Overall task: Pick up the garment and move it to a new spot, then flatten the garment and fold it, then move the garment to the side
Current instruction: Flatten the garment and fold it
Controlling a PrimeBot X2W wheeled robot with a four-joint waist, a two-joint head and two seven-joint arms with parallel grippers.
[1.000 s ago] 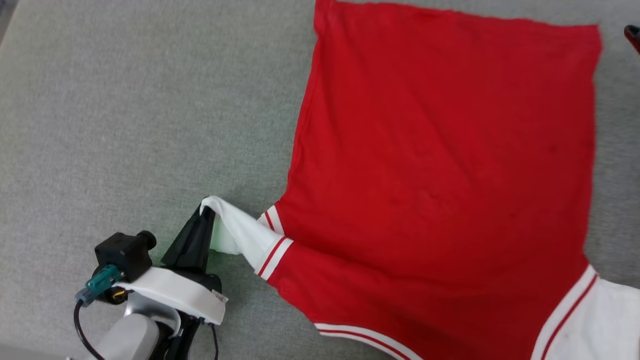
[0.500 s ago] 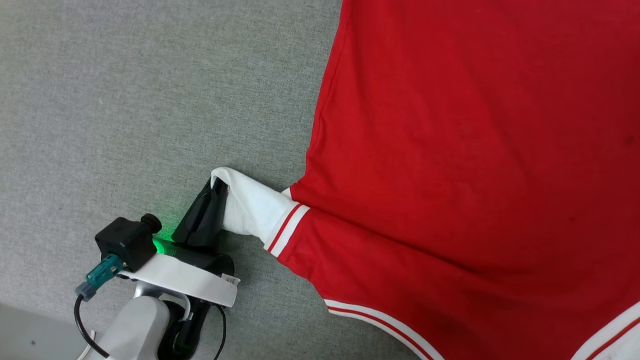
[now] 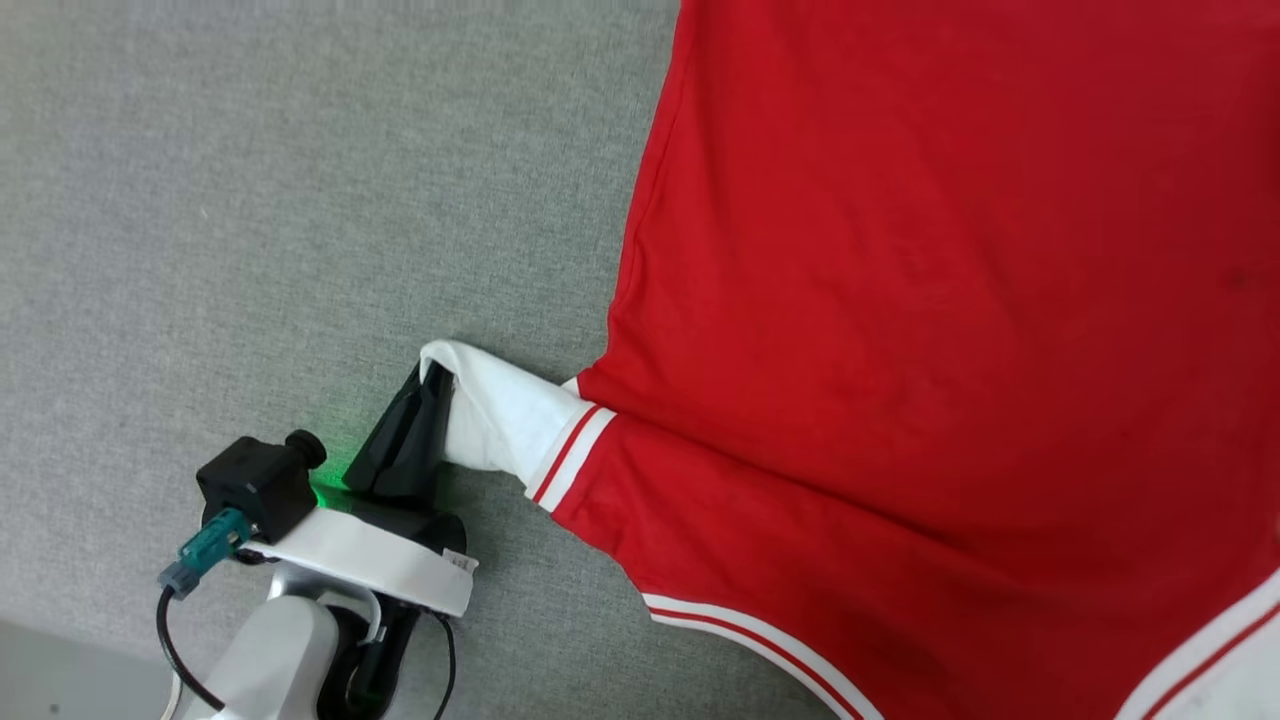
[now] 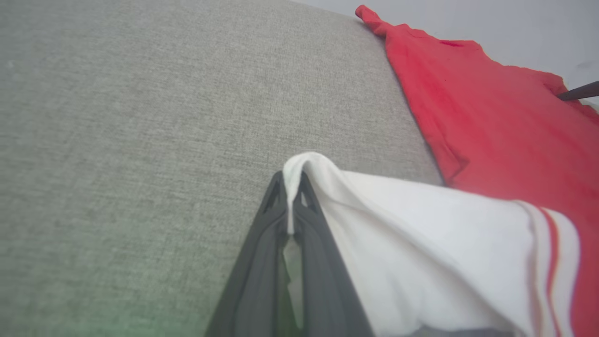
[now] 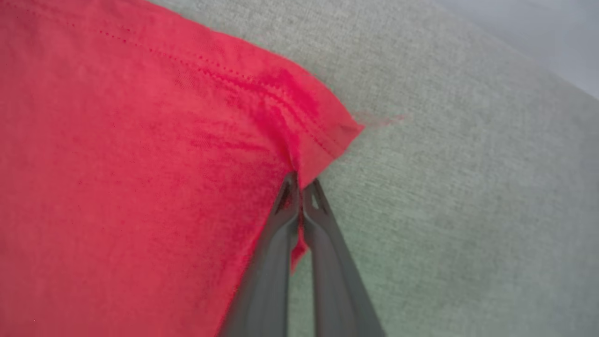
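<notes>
Left end effector [image 4: 291, 186] pinches garment [image 3: 900, 300] sleeve; right end effector [image 5: 302, 187] seemingly clamps hem.

The garment [image 3: 900, 330] is red, and its sleeve [image 3: 495, 420] at 8 o'clock is white with red and white stripes on the edge. The surface [image 3: 250, 200] is plain grey, and my left gripper [image 3: 432, 375] is black with a green glow.

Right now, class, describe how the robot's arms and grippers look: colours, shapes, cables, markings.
Left gripper: two long dark tapering jaws above a green light. Behind it, a white band, a black boxy camera with teal connector and black cable, then a pale grey forearm. Right gripper: dark grey tapering jaws with cut-out tips.
</notes>
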